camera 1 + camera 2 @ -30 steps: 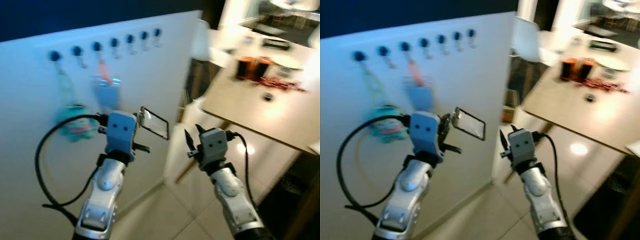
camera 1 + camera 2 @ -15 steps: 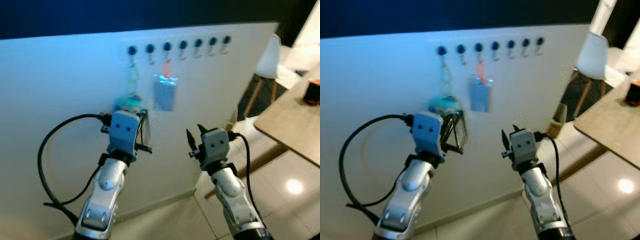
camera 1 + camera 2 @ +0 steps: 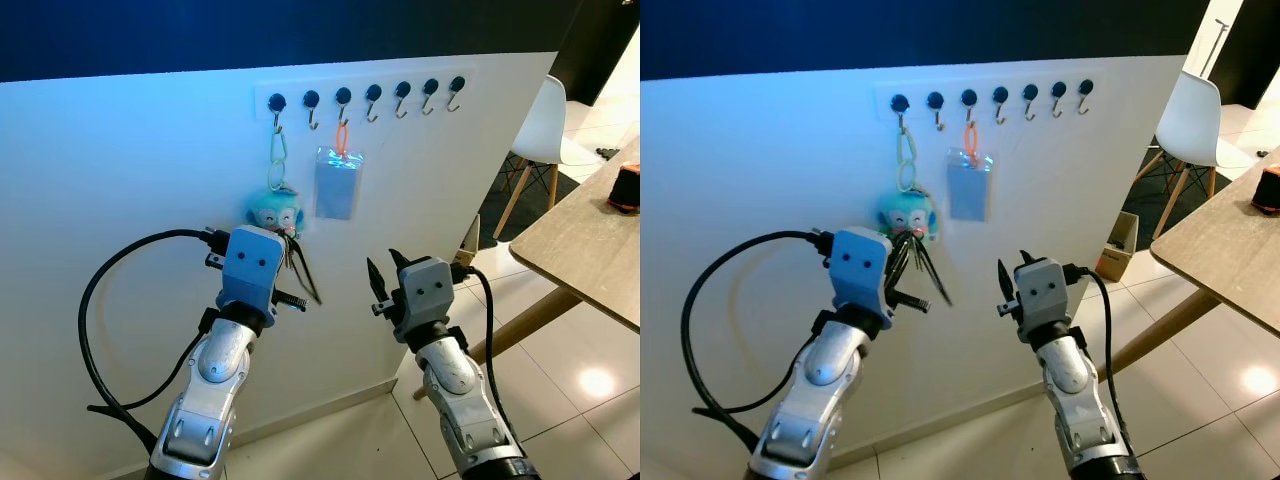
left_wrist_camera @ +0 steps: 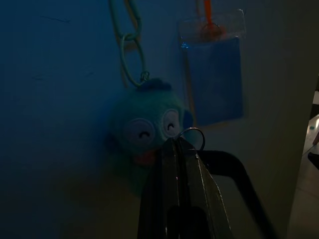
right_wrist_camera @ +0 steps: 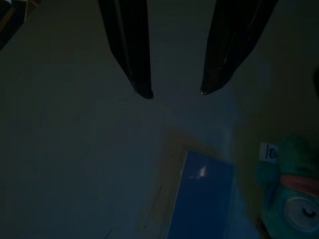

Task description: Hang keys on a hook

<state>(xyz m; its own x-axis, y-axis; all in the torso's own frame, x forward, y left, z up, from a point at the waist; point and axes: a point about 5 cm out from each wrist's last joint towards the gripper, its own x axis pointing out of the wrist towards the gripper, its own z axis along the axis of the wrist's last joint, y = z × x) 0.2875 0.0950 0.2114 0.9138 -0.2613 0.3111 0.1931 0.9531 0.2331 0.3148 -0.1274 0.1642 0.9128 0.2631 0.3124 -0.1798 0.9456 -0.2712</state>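
A row of several black-knobbed hooks (image 3: 370,95) runs along the top of a white wall panel (image 3: 130,190). A teal plush keychain (image 3: 275,210) hangs from the leftmost hook and a blue card holder (image 3: 337,183) from the third. My left gripper (image 3: 290,248) is raised just below the plush, shut on the keys (image 3: 305,282), which dangle to its right. In the left wrist view the key ring (image 4: 192,137) sits at the closed fingertips (image 4: 174,149). My right gripper (image 3: 383,272) is held up beside it, open with nothing between its fingers (image 5: 134,59).
A white chair (image 3: 540,130) stands at the panel's right end. A wooden table (image 3: 590,250) juts in from the right, with a dark object (image 3: 625,188) on it. A cardboard box (image 3: 1120,240) sits on the tiled floor (image 3: 560,380) by the panel.
The camera has swung left, so the hook panel now faces me squarely. The keys in my left gripper have swung from sticking out sideways to hanging down. Both arms hold their pose.
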